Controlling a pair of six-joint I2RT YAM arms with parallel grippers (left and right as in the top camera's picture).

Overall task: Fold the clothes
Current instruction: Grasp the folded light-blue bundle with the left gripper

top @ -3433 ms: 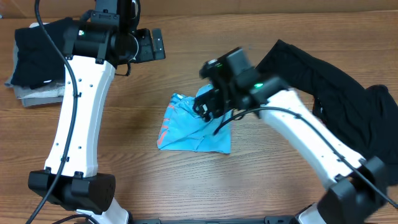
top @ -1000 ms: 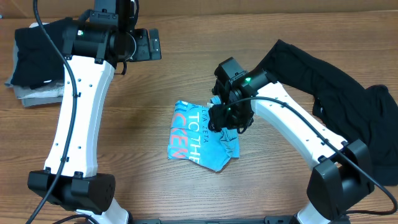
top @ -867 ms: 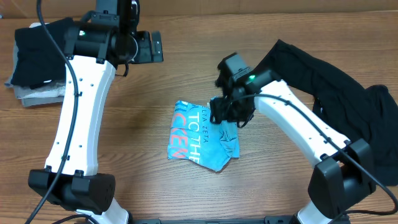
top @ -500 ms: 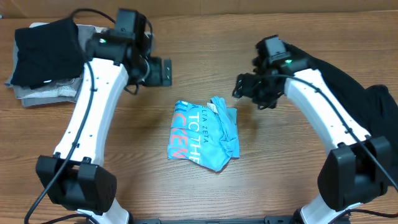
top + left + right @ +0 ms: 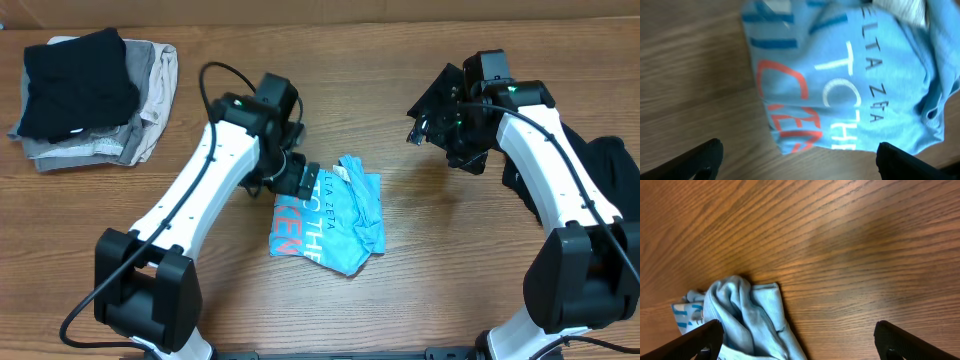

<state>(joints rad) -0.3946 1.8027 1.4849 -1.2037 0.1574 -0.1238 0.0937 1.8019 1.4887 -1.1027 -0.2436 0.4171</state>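
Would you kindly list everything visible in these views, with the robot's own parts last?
T-shirt: one, light blue with white and coral-red lettering, crumpled at the table's middle.
Black garment: one, black, at the right edge, partly behind the right arm.
Folded stack: one pile, a black piece on grey ones, upper left of the overhead view.
Table: one, brown wood, under everything.
Left gripper: one, black, open, over the T-shirt's upper left edge.
Right gripper: one, black, open, above bare table beyond the T-shirt.
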